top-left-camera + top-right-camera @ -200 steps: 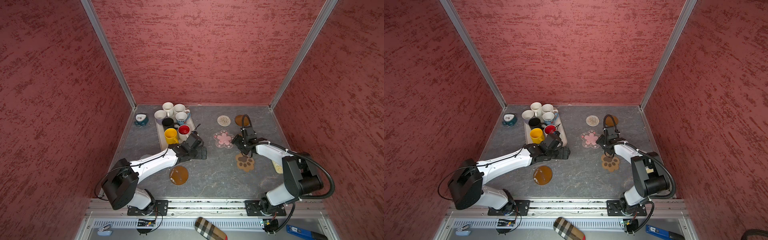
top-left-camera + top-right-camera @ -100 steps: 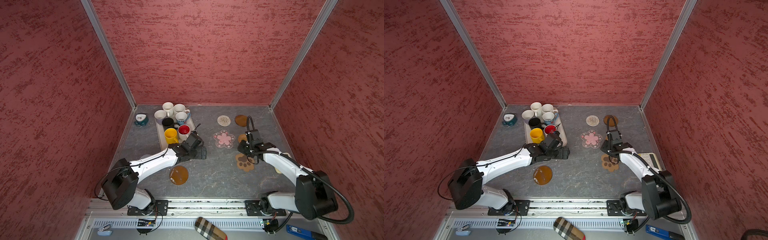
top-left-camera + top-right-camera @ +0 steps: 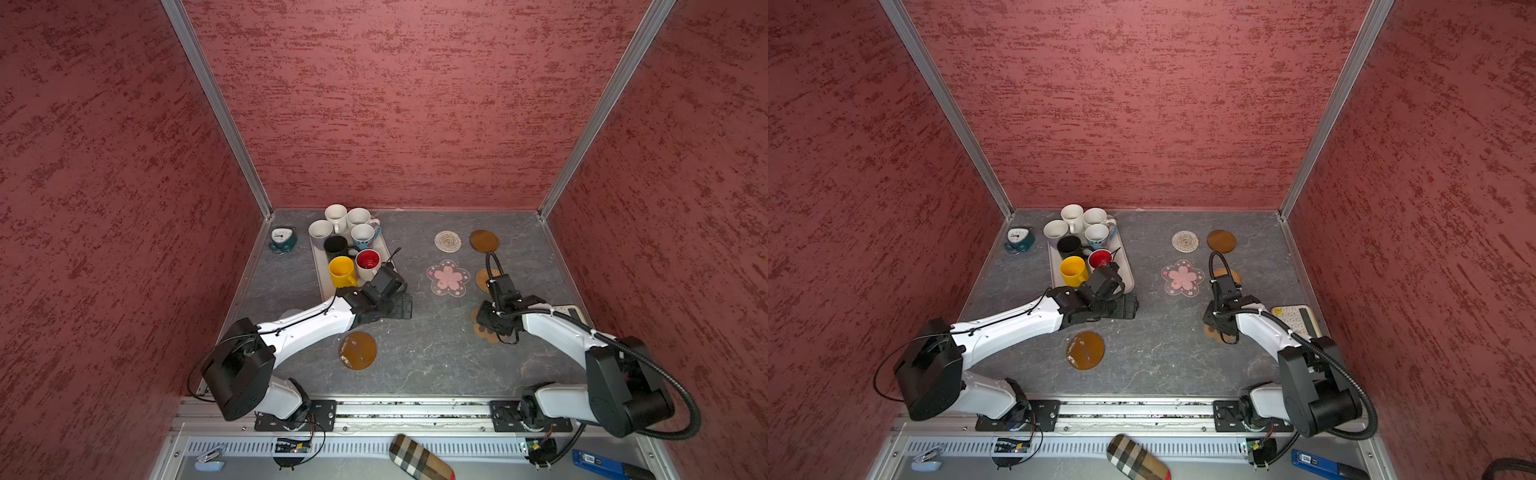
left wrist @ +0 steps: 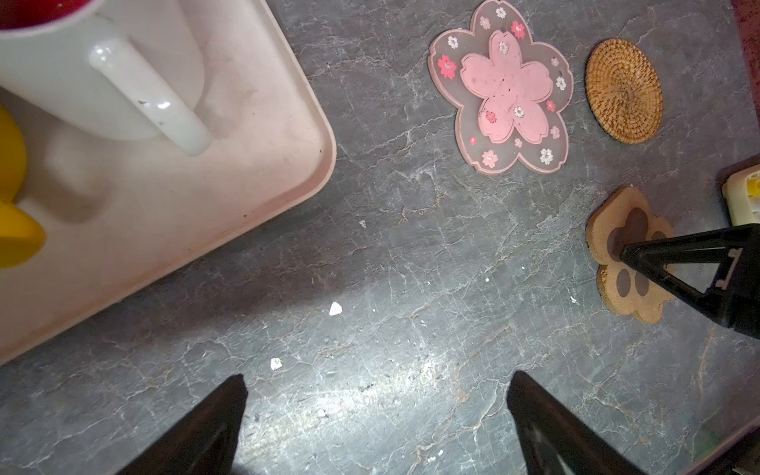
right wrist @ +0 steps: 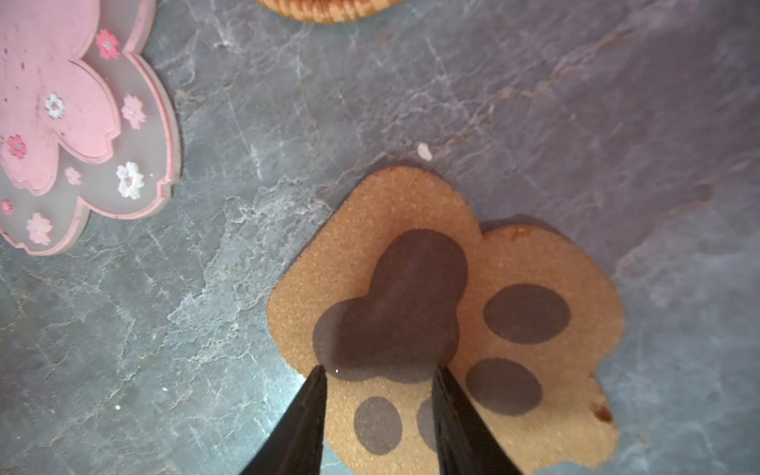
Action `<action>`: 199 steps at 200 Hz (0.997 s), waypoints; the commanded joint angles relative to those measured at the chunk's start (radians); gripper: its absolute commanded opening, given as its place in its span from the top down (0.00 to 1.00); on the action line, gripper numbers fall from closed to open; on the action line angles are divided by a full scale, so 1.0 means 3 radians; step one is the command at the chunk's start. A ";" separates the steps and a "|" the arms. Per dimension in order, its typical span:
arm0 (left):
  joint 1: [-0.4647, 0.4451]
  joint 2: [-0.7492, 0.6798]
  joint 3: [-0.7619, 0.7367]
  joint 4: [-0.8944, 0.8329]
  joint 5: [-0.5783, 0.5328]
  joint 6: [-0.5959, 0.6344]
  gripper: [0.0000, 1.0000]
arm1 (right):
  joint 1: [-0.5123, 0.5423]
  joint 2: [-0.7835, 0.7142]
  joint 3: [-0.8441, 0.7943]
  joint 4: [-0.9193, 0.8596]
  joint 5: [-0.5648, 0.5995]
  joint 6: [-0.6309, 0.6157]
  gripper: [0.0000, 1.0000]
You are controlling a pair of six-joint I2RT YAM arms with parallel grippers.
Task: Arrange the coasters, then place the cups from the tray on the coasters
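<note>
Seven cups counted in a top view, all crowded on the tray at far left, none on a mat yet. Six coasters spotted on the grey table: cream spiral, brown disc, pink flower, rattan round, second brown disc nearer the front, and paw-print coaster, half hidden under the right gripper. Left gripper raised, just off the tray's near corner.

Left wrist view: fingers spread wide over bare table, holding nothing. Tray corner and red-lined cup alongside.

Right wrist view: fingers partly apart, tips resting on top of the paw-print coaster, nothing clamped between. Looks thin, light and fairly stiff, like cork, with a grainy face. Probably slides more readily than it lifts. Best pressed flat and dragged, or pinched at the edge of an outer lobe.
</note>
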 commanded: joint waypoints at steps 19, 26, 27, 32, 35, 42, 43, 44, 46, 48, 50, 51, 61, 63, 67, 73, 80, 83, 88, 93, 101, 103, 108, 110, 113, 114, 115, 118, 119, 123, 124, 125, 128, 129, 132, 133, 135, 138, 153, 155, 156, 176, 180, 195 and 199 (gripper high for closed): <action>0.0012 -0.0114 -0.0085 0.0042 -0.0056 -0.0012 0.00 | 0.0008 0.0254 -0.0004 -0.0049 0.0517 0.0061 0.54; 0.0013 -0.0111 -0.0088 0.0050 -0.0051 -0.0013 0.00 | 0.0006 0.0280 -0.0001 -0.0039 0.0537 0.0072 0.54; 0.0011 -0.0108 -0.0091 0.0049 -0.0053 -0.0013 0.00 | 0.0009 0.0285 0.0001 -0.0036 0.0542 0.0072 0.54; 0.0011 -0.0107 -0.0093 0.0054 -0.0050 -0.0013 0.00 | 0.0011 0.0305 0.0012 -0.0022 0.0555 0.0068 0.54; 0.0011 -0.0110 -0.0093 0.0057 -0.0046 -0.0015 0.01 | 0.0006 0.0321 0.0020 -0.0011 0.0564 0.0071 0.54; 0.0010 -0.0103 -0.0090 0.0054 -0.0041 -0.0013 0.00 | 0.0005 0.0335 0.0034 0.0005 0.0589 0.0070 0.54; 0.0012 -0.0102 -0.0091 0.0056 -0.0041 -0.0013 0.00 | 0.0003 0.0335 0.0043 0.0007 0.0595 0.0066 0.54; 0.0014 -0.0101 -0.0092 0.0054 -0.0041 -0.0013 0.00 | 0.0003 0.0335 0.0043 0.0007 0.0595 0.0066 0.54; 0.0011 -0.0104 -0.0089 0.0052 -0.0038 -0.0013 0.00 | 0.0005 0.0335 0.0054 0.0008 0.0607 0.0065 0.54; 0.0012 -0.0103 -0.0088 0.0055 -0.0037 -0.0013 0.00 | 0.0005 0.0379 0.0063 0.0011 0.0614 0.0060 0.53; 0.0013 -0.0101 -0.0089 0.0053 -0.0036 -0.0013 0.01 | 0.0002 0.0421 0.0074 0.0013 0.0624 0.0058 0.53; 0.0014 -0.0101 -0.0088 0.0056 -0.0036 -0.0013 0.00 | 0.0001 0.0432 0.0077 0.0013 0.0626 0.0055 0.53; 0.0010 -0.0109 -0.0088 0.0053 -0.0035 -0.0010 0.00 | -0.0004 0.0504 0.0133 0.0013 0.0664 0.0038 0.53; 0.0012 -0.0114 -0.0088 0.0054 -0.0035 -0.0008 0.00 | -0.0007 0.0515 0.0143 0.0013 0.0667 0.0036 0.53; 0.0013 -0.0111 -0.0088 0.0053 -0.0035 -0.0008 0.00 | -0.0010 0.0540 0.0164 0.0013 0.0684 0.0022 0.53; 0.0010 -0.0116 -0.0088 0.0054 -0.0035 -0.0008 0.01 | -0.0014 0.0578 0.0202 0.0006 0.0715 0.0006 0.53; 0.0015 -0.0116 -0.0083 0.0049 -0.0033 -0.0008 0.01 | -0.0024 0.0619 0.0238 -0.0014 0.0740 -0.0012 0.53; 0.0012 -0.0118 -0.0083 0.0048 -0.0033 -0.0008 0.01 | -0.0029 0.0635 0.0254 -0.0021 0.0751 -0.0025 0.53; 0.0013 -0.0121 -0.0082 0.0044 -0.0033 -0.0010 0.00 | -0.0041 0.0654 0.0276 -0.0033 0.0763 -0.0038 0.53; 0.0010 -0.0129 -0.0086 0.0045 -0.0031 -0.0013 0.00 | -0.0050 0.0667 0.0294 -0.0046 0.0778 -0.0053 0.53; 0.0010 -0.0134 -0.0093 0.0047 -0.0034 -0.0012 0.00 | -0.0077 0.0671 0.0314 -0.0053 0.0799 -0.0081 0.53; 0.0011 -0.0137 -0.0095 0.0048 -0.0035 -0.0013 0.00 | -0.0088 0.0671 0.0319 -0.0053 0.0802 -0.0083 0.53; 0.0012 -0.0141 -0.0102 0.0049 -0.0040 -0.0013 0.00 | -0.0110 0.0664 0.0321 -0.0053 0.0799 -0.0101 0.53; 0.0010 -0.0141 -0.0103 0.0049 -0.0040 -0.0013 0.00 | -0.0124 0.0660 0.0327 -0.0052 0.0798 -0.0106 0.53; 0.0014 -0.0145 -0.0108 0.0048 -0.0045 -0.0013 0.01 | -0.0135 0.0654 0.0329 -0.0049 0.0793 -0.0116 0.53; 0.0014 -0.0143 -0.0108 0.0048 -0.0045 -0.0013 0.01 | -0.0139 0.0650 0.0327 -0.0048 0.0790 -0.0119 0.53; 0.0012 -0.0142 -0.0108 0.0048 -0.0045 -0.0013 0.00 | -0.0146 0.0649 0.0329 -0.0048 0.0791 -0.0123 0.53; 0.0014 -0.0144 -0.0112 0.0054 -0.0051 -0.0013 0.01 | -0.0156 0.0643 0.0331 -0.0041 0.0783 -0.0131 0.53; 0.0015 -0.0143 -0.0113 0.0053 -0.0051 -0.0013 0.00 | -0.0162 0.0642 0.0331 -0.0039 0.0783 -0.0136 0.53; 0.0010 -0.0137 -0.0113 0.0060 -0.0051 -0.0012 0.00 | -0.0176 0.0636 0.0339 -0.0031 0.0777 -0.0155 0.53; 0.0010 -0.0137 -0.0113 0.0059 -0.0051 -0.0012 0.01 | -0.0176 0.0636 0.0339 -0.0031 0.0777 -0.0155 0.53; 0.0010 -0.0134 -0.0113 0.0061 -0.0051 -0.0013 0.00 | -0.0180 0.0637 0.0339 -0.0032 0.0780 -0.0156 0.53; 0.0012 -0.0129 -0.0113 0.0058 -0.0055 -0.0013 0.01 | -0.0187 0.0634 0.0345 -0.0033 0.0778 -0.0164 0.53; 0.0013 -0.0127 -0.0113 0.0061 -0.0056 -0.0013 0.00 | -0.0188 0.0633 0.0348 -0.0033 0.0778 -0.0166 0.53; 0.0010 -0.0122 -0.0113 0.0062 -0.0056 -0.0013 0.01 | -0.0198 0.0637 0.0357 -0.0033 0.0776 -0.0176 0.53; 0.0010 -0.0122 -0.0111 0.0060 -0.0056 -0.0013 0.01 | -0.0198 0.0637 0.0357 -0.0033 0.0776 -0.0176 0.53; 0.0013 -0.0119 -0.0109 0.0058 -0.0056 -0.0012 0.01 | -0.0203 0.0641 0.0364 -0.0037 0.0776 -0.0183 0.53; 0.0015 -0.0113 -0.0108 0.0058 -0.0056 -0.0013 0.00 | -0.0211 0.0649 0.0375 -0.0040 0.0781 -0.0188 0.53; 0.0016 -0.0085 -0.0093 0.0058 -0.0056 -0.0013 0.00 | -0.0241 0.0675 0.0405 -0.0058 0.0796 -0.0221 0.53; 0.0019 -0.0084 -0.0093 0.0062 -0.0056 -0.0013 0.01 | -0.0243 0.0676 0.0407 -0.0054 0.0794 -0.0224 0.53; 0.0017 -0.0082 -0.0090 0.0063 -0.0056 -0.0013 0.00 | -0.0247 0.0677 0.0408 -0.0054 0.0789 -0.0227 0.53; 0.0017 -0.0077 -0.0073 0.0063 -0.0056 -0.0009 0.00 | -0.0266 0.0656 0.0440 -0.0061 0.0741 -0.0256 0.52; 0.0020 -0.0076 -0.0072 0.0061 -0.0056 -0.0008 0.00 | -0.0268 0.0634 0.0454 -0.0071 0.0727 -0.0266 0.50; 0.0017 -0.0072 -0.0056 0.0053 -0.0061 0.0003 0.01 | -0.0266 0.0521 0.0485 -0.0123 0.0645 -0.0297 0.43; 0.0015 -0.0076 -0.0052 0.0048 -0.0061 0.0007 0.00 | -0.0263 0.0478 0.0488 -0.0138 0.0621 -0.0307 0.41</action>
